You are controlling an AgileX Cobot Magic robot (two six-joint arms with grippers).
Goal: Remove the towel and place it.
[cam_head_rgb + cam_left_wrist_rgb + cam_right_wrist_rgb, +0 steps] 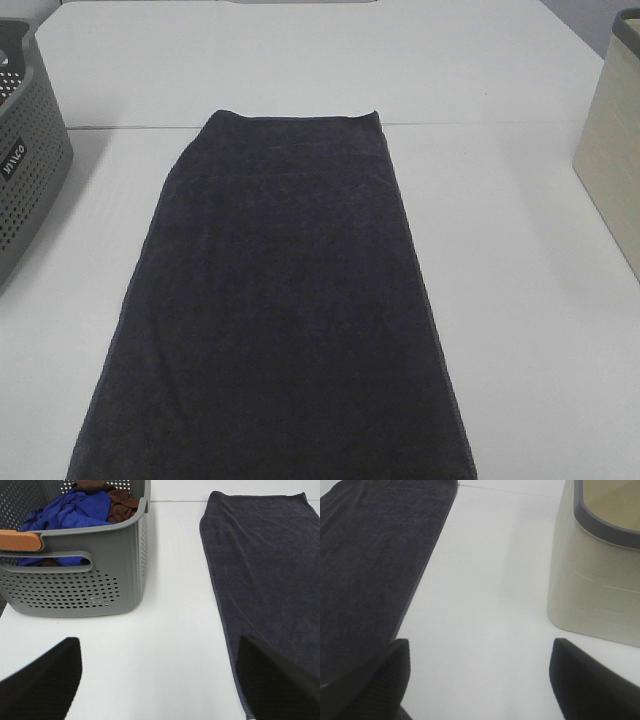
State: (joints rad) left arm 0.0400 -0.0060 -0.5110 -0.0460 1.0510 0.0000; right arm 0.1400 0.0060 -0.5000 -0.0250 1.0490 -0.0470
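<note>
Towel [285, 300] flat, both pincers spread, empty

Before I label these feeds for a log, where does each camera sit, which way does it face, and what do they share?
Exterior high: mounted above, looking down the white table at the towel; no robot parts show.
Left wrist: on the left arm, facing the grey basket; open left gripper jaws in the near corners.
Right wrist: on the right arm, facing the beige bin; right gripper jaws apart.
Shared: all three show the towel.
</note>
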